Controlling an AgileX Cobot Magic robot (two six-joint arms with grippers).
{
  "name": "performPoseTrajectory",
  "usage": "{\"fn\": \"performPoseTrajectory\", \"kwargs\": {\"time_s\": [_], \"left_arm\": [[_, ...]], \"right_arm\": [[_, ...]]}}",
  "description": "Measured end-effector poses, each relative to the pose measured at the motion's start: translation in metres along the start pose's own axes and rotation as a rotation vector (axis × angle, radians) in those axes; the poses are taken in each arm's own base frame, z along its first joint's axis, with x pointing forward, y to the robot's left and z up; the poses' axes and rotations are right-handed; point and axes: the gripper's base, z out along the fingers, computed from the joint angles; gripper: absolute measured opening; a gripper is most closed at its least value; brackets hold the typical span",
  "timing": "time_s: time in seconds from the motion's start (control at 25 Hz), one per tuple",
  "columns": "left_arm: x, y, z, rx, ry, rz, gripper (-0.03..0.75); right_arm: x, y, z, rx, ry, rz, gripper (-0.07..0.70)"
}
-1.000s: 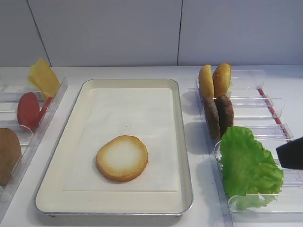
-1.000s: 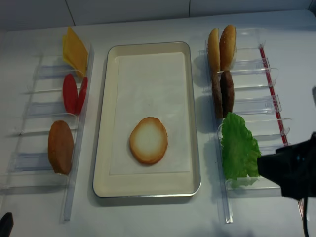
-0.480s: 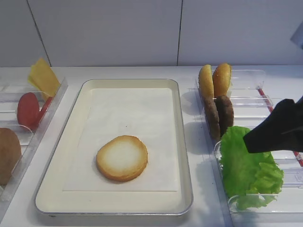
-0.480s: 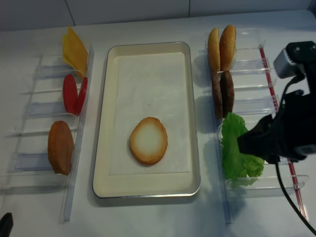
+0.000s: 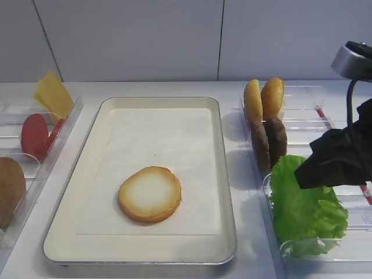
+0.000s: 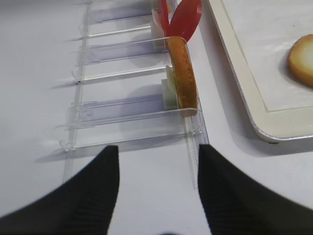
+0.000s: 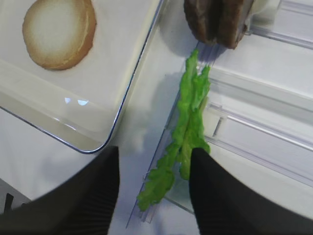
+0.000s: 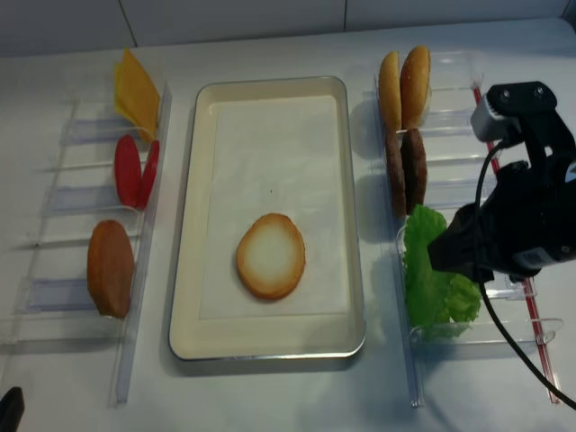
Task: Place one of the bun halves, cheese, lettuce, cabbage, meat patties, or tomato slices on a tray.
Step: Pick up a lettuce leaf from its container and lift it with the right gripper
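The lettuce (image 7: 188, 128) stands on edge in a clear bin (image 5: 349, 244) on the right side of the table (image 8: 270, 396), just below the two meat patties (image 8: 406, 169) and beside the tray (image 5: 226, 192). One bun half (image 5: 150, 193) already lies cut face up on the tray liner. Judged from its thin, ruffled form, the lettuce is very light, limp and easily torn or creased; it will likely flop once lifted and could slip from a shallow pinch. The best hold appears to be across its upper edge near the middle, where both faces are exposed above the bin wall, with the fingers straddling the leaf rather than pressing it against the plastic. The right tool (image 7: 152, 188) hangs over the lettuce with its jaws apart, one finger to each side of the leaf's lower end in the wrist view, gripping nothing. The left tool (image 6: 155, 193) rests with jaws apart and empty over the left-hand bins, near a bun half (image 6: 182, 73) and the tomato slices (image 6: 182, 18). Against the earlier frames, the right arm has come in from the right edge of the view to a position over the lettuce; the food items have not shifted.
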Motion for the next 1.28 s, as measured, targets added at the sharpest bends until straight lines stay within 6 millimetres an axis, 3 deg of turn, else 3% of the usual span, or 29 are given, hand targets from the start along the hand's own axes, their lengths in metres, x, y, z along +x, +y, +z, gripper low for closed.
{"fn": "performPoseTrajectory", "kwargs": {"time_s": [0.36,0.64,0.88,1.08,1.28], "left_arm": [[0.000,0.000,0.000,0.000,0.000,0.000,0.359],[0.000,0.000,0.000,0.000,0.000,0.000,0.359],[0.000,0.000,0.000,0.000,0.000,0.000,0.359],[0.000,0.000,0.000,0.000,0.000,0.000,0.359],[0.000,0.000,0.000,0.000,0.000,0.000,0.359]], "right_arm": [[-0.002,0.000,0.000,0.000,-0.009,0.002,0.359],[-0.006,-0.005,0.015,-0.017,0.043,0.021,0.345],[-0.008,-0.007,0.020,-0.024,0.051,0.027,0.250],[-0.010,-0.010,0.025,-0.016,0.058,0.038,0.213],[-0.011,-0.011,0.026,-0.010,0.049,0.040,0.074]]}}
